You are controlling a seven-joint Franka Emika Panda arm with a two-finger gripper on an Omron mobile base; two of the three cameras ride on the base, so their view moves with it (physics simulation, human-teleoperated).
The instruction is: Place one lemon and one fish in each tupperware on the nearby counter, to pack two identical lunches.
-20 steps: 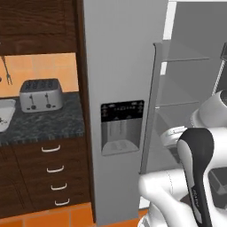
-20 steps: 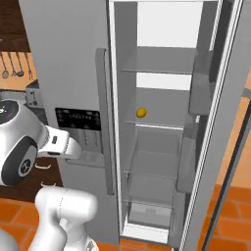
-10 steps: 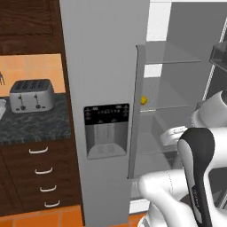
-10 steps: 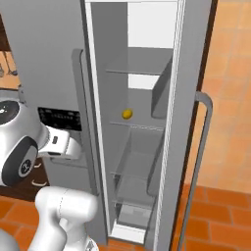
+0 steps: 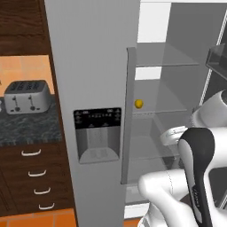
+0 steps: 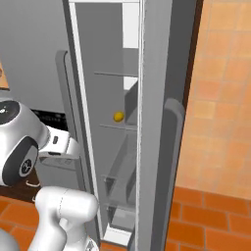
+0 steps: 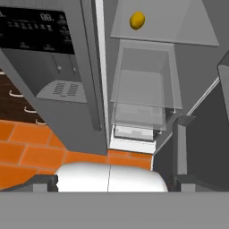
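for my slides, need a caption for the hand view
Open fridge with a lone lemon on a shelf, drawers below, dispenser door alongside.

I'm looking at a tall grey fridge (image 5: pixel 91 66) with a black dispenser panel (image 5: pixel 97 119) on its shut door; its other side stands open, showing clear glass shelves (image 5: pixel 166 64). Left of it sits a steel four-slot toaster (image 5: pixel 25 96). Orange floor tiles (image 6: pixel 215 215) lie below.

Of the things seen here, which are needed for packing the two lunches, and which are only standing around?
For the job:
- lemon on a shelf inside the open fridge
- counter, where the lunches get packed

Only standing around:
- toaster on the counter
- ice and water dispenser in the closed fridge door
- drawers under the counter
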